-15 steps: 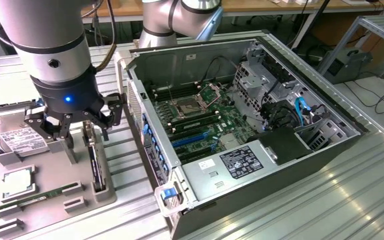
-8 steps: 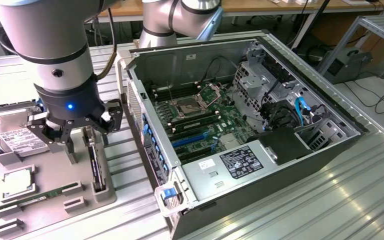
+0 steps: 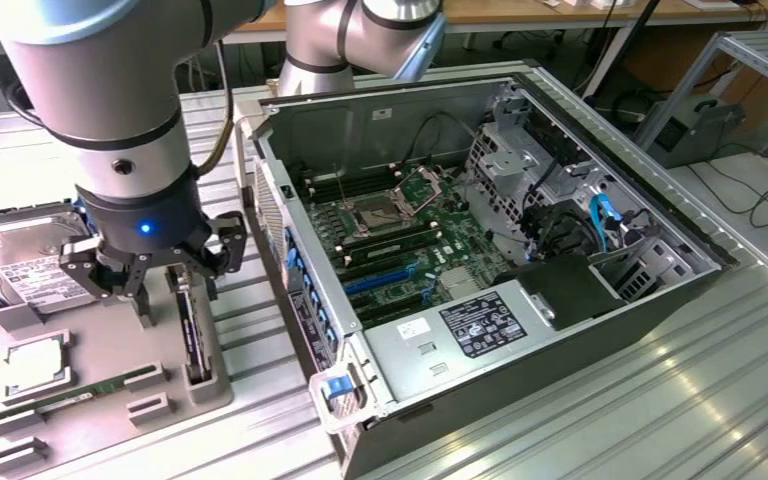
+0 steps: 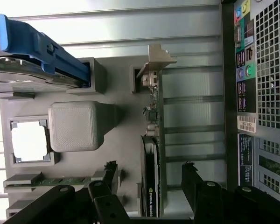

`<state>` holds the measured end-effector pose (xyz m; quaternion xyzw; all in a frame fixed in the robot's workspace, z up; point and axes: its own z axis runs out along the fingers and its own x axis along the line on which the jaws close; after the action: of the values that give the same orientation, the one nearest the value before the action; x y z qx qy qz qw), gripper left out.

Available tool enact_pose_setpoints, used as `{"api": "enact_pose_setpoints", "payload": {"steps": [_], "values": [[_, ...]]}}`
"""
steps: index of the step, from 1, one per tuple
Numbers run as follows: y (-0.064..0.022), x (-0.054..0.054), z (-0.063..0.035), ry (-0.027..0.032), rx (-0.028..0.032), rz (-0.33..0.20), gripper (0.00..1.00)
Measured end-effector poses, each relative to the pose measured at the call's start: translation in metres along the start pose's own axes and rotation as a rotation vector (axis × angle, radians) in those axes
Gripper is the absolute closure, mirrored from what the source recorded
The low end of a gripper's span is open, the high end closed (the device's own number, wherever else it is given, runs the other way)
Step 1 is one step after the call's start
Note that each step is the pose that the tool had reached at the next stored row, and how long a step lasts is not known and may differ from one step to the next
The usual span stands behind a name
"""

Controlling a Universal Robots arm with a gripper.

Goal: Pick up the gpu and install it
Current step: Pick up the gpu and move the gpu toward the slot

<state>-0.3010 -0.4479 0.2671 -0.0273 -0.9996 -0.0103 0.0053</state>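
Note:
The gpu (image 3: 195, 335) stands on edge in a slot of the grey holder tray (image 3: 97, 335), in the exterior view's left. In the wrist view the gpu (image 4: 154, 154) is a thin green card seen edge-on, with its black fan side and its silver bracket (image 4: 156, 60) at one end. My gripper (image 3: 168, 275) hangs above the card's end away from the bracket and is open. In the wrist view the gripper (image 4: 150, 179) has one black finger (image 4: 109, 175) on each side of the card, with a gap between each finger and the card.
The tray (image 4: 121, 93) also holds a hard drive (image 3: 31, 265) in a blue carrier (image 4: 42, 44), a processor (image 3: 37, 365) and a memory stick (image 3: 77, 395). The open computer case (image 3: 491, 250) lies beside the tray on the exterior view's right, with its motherboard exposed. Its rear panel (image 4: 266, 93) is close to the card.

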Motion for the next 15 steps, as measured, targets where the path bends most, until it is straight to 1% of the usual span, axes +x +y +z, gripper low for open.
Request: {"api": "enact_pose_setpoints", "payload": {"steps": [7,12,15], "values": [[-0.0015,0.0,0.0133,0.0093,0.0005,0.0,0.34],[-0.0034,0.0,0.0225,0.0125,0.0006,0.0,0.34],[-0.0036,-0.001,0.0294,0.017,0.001,0.0,0.34]]}}
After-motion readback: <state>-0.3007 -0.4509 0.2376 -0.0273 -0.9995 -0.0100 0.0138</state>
